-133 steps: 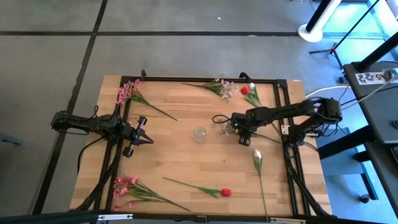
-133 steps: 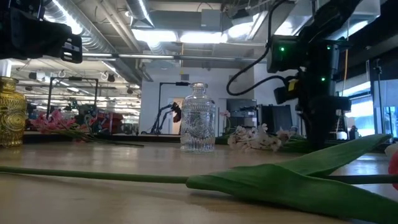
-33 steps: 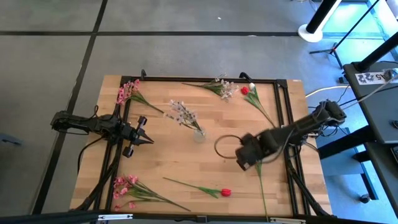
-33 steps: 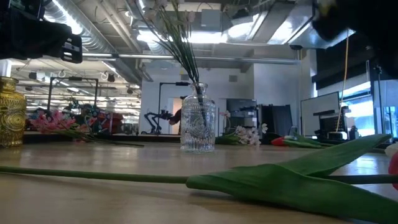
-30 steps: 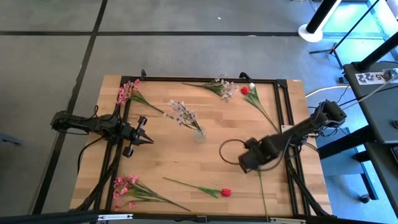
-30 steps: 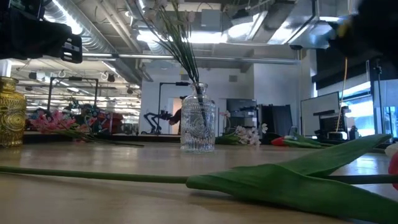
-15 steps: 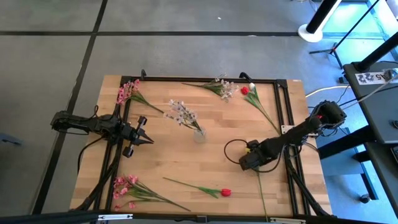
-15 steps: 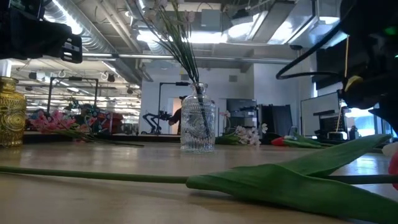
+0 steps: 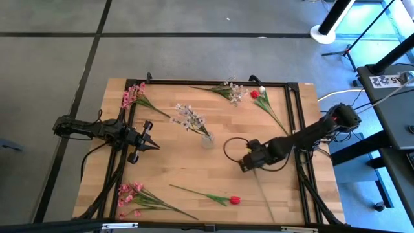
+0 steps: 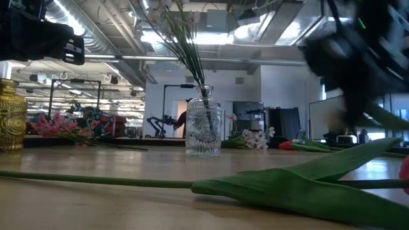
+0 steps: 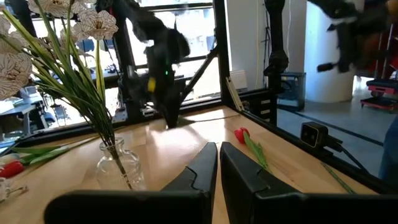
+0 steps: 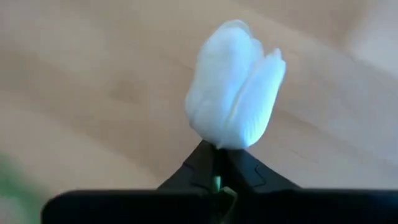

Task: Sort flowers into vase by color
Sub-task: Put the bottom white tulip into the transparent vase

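Note:
A clear glass vase (image 9: 207,139) stands mid-table with a white blossom sprig (image 9: 188,117) in it. My right gripper (image 9: 248,162) is right of the vase, shut on the white rosebud (image 12: 235,92), whose stem (image 9: 264,197) trails toward the near edge. My left gripper (image 9: 147,136) waits shut at the table's left. Pink sprays lie at the far left (image 9: 133,95) and near left (image 9: 132,194) corners. One red rosebud (image 9: 234,200) lies near the front edge and another (image 9: 254,94) at the far right, next to more white sprigs (image 9: 231,89). My right gripper pinches the white rosebud's stem right below the bud (image 12: 216,182) between its two fingers (image 12: 199,165). The bud stands out past the fingertips. The stem runs back from the gripper toward the table's near edge; whether its far end rests on the wood cannot be told.
A black frame rail (image 9: 294,116) runs along the table's right side and another (image 9: 126,123) along its left. An amber glass vase (image 10: 12,115) shows at the left of the low view. Bare wood lies between the clear vase and the right gripper.
My right gripper came down over the white rosebud, took hold below the bud and moved toward the table's left, toward the vase. The bud end went with it, so the stem now slants from the gripper back to the near right. The left arm kept still.

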### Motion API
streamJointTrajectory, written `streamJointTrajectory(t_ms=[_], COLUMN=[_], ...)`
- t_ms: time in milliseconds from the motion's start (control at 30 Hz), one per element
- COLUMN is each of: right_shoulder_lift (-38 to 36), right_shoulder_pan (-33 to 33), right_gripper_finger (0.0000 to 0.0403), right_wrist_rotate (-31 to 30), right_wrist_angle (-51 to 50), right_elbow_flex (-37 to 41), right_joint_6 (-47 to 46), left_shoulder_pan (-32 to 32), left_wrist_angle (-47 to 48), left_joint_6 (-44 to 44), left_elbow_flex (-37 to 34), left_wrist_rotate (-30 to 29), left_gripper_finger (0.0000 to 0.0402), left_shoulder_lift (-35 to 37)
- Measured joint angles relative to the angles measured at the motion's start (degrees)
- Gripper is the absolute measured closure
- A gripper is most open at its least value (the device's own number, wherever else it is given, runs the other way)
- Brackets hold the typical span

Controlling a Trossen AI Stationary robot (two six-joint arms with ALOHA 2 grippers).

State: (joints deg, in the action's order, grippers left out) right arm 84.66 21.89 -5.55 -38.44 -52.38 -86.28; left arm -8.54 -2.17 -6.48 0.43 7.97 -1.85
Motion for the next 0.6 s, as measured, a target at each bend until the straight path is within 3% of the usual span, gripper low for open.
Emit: streamJointTrajectory(t_ms=[100,400,467,600], right_shoulder_lift=[-1.86,-2.93,-2.99,-2.74], right_shoulder_pan=[-2.16,-4.31,-4.31,-4.6], right_gripper_finger=[0.0395,0.0396,0.0397,0.0393], right_wrist_rotate=[-10.0,-42.36,-46.39,-47.74], right_wrist_angle=[0.64,6.94,12.72,23.24], right_elbow_flex=[-8.82,-37.2,-39.85,-40.67], right_joint_6=[10.08,54.19,63.11,76.95], left_shoulder_pan=[-0.02,-0.02,-0.02,-0.02], left_wrist_angle=[0.0,0.0,0.0,0.0], left_joint_6=[-0.02,0.0,0.0,0.0], left_elbow_flex=[0.02,0.01,0.01,0.01], left_wrist_rotate=[0.02,0.02,0.04,0.02], left_gripper_finger=[0.0383,0.0383,0.0383,0.0383], left_shoulder_lift=[-0.02,-0.02,-0.01,-0.02])
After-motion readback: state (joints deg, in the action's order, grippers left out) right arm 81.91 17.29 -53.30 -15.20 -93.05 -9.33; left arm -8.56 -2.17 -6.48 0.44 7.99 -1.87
